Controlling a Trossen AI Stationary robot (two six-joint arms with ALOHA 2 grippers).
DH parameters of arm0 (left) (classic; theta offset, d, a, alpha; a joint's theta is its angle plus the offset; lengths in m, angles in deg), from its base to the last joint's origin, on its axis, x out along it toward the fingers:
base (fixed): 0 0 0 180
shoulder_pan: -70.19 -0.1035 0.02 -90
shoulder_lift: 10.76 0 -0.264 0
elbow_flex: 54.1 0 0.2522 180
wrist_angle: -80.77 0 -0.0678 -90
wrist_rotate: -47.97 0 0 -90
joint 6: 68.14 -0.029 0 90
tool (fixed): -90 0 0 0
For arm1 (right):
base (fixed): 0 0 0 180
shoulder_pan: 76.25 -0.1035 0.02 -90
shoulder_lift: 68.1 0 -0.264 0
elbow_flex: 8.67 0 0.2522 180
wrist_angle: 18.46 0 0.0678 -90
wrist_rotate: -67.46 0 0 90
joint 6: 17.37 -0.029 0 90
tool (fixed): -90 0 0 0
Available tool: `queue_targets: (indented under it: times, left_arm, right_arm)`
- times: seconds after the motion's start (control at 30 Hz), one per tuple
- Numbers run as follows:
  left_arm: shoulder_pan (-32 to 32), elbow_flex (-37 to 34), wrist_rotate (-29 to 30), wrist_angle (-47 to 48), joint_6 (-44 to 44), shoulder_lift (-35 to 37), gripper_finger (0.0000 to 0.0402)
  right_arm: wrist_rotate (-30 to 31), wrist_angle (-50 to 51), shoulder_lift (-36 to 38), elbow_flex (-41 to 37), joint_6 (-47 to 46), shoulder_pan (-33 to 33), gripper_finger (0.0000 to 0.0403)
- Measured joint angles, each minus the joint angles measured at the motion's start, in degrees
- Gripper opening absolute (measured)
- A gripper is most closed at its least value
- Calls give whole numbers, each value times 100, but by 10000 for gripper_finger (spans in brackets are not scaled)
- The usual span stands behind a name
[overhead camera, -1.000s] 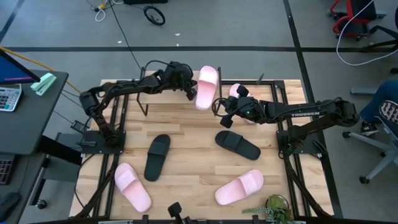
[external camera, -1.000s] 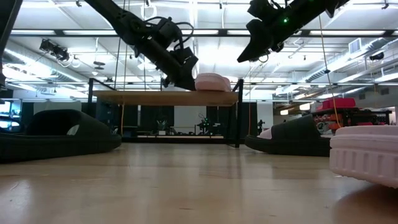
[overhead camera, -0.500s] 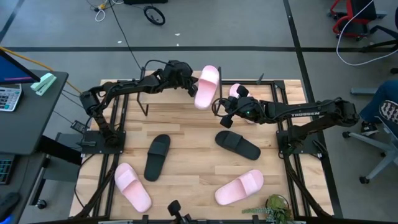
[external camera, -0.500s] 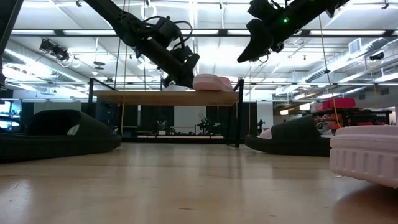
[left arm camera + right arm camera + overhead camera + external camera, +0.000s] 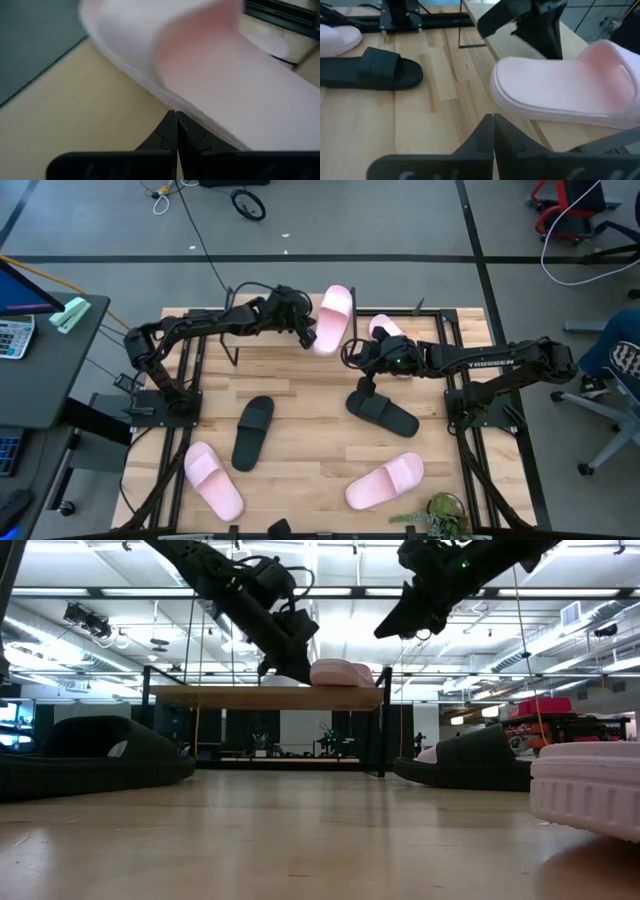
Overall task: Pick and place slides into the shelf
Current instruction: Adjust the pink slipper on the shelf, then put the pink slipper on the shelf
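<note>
— How do we expect these slides to handle?

— We judge them light, soft foam that gives under pressure and is not fragile. The wide strap or the sole's edge looks like the best place to take hold. One pale pink slide (image 5: 333, 319) lies on the shelf's (image 5: 425, 315) top board, and a second pink one (image 5: 383, 328) is partly hidden beside it. Two black slides (image 5: 252, 432) and two more pink ones (image 5: 387, 483) lie on the table (image 5: 300, 380).

— And our pincers?

— The left pincer (image 5: 304, 333) is pressed together, its tips right at the edge of the pink slide on the shelf, pinching nothing we can see. The right pincer (image 5: 352, 353) is also pressed together and empty, hanging above the table near the shelf, over one black slide (image 5: 382, 413).
</note>
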Motion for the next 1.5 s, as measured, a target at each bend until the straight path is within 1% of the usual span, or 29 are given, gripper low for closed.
queue_targets:
  times: [0.17,0.33,0.4,0.53,0.77,0.9,0.97,1.1,1.17,1.23,1.3,1.37,1.43,1.5]
  left_arm:
    - [280,0,27,154,12,11,5]
    - [485,0,15,56,4,11,5]
    - [526,0,153,-26,-13,11,6]
    - [419,0,460,-90,-271,11,3]
    - [95,0,481,-28,-212,11,3]
    - [60,0,480,-28,-147,11,7]
    - [77,-1,480,37,-237,55,8]
    - [159,-2,476,454,-247,341,4]
    - [210,-4,470,817,-245,554,5]
    - [298,-3,474,1082,-245,789,12]
    - [422,-2,479,1410,-228,1033,17]
    - [597,-2,480,1703,-216,1215,20]
    - [763,-2,466,1972,-214,1354,20]
    - [941,-2,461,2193,-209,1452,16]
  right_arm:
    - [-7,2,-2,0,1,0,7]
    - [-4,1,-2,0,-3,0,5]
    - [-4,0,-2,0,-24,0,6]
    - [-7,0,-2,0,-25,0,7]
    - [-6,2,-2,0,-11,0,7]
    - [-6,19,-1,0,19,-27,8]
    - [-3,230,39,0,-6,-61,7]
    - [17,1257,416,0,-785,-142,6]
    - [287,1825,684,0,-1135,-229,7]
    - [848,2400,894,0,-1542,-360,8]
    - [1425,2994,998,-1,-2194,-496,8]
    - [1846,3481,1009,-65,-2822,-576,8]
    - [2009,3786,960,-221,-3060,-580,8]
    - [2030,3841,902,-418,-2916,-563,9]
